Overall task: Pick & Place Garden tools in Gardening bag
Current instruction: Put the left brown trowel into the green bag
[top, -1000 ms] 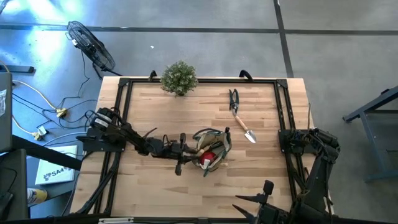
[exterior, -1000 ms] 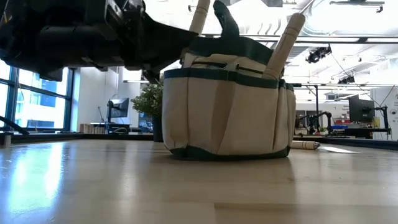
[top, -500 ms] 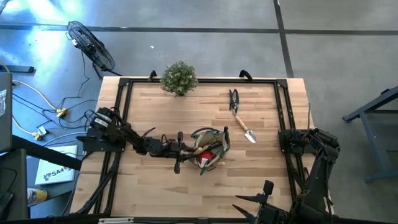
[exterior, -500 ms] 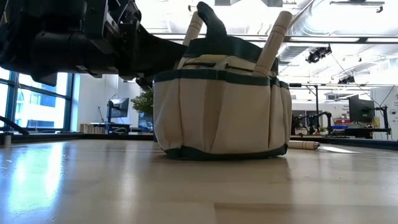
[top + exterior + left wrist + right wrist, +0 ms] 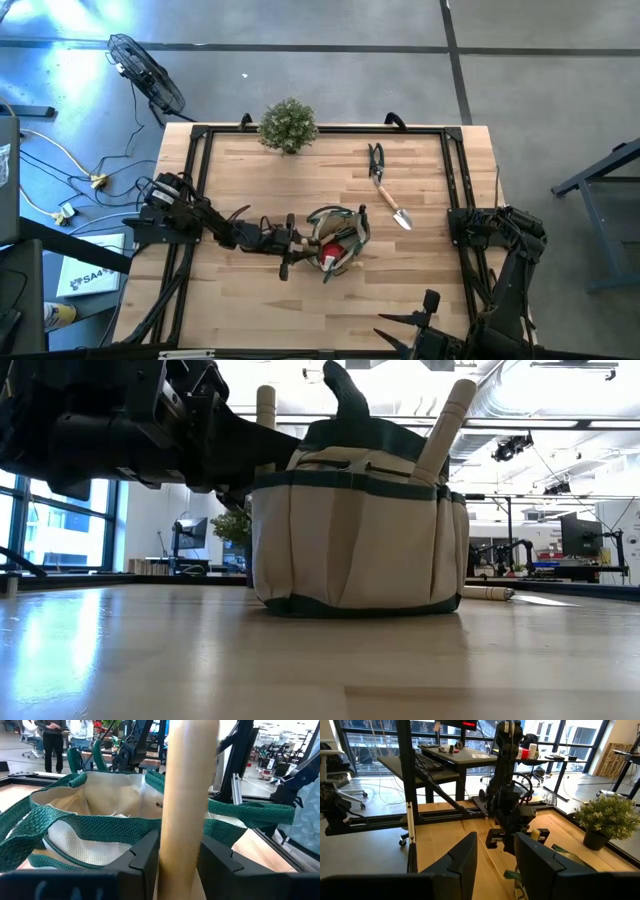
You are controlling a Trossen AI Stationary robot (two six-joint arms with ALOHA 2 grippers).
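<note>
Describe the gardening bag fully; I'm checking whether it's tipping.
The gardening bag is a small tan fabric tote with green trim, woven green loop handles and side pockets. It stands upright near the table's middle. Wooden handles stick out of it. The left gripper holds a wooden handle at its rim.

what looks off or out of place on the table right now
Nothing is spilled or damaged. Two tools are still outside the bag: a trowel and dark snips lie on the table toward the far right. The left gripper holds a wooden handle upright at the bag's rim. The potted plant stands upright at the far edge.
</note>
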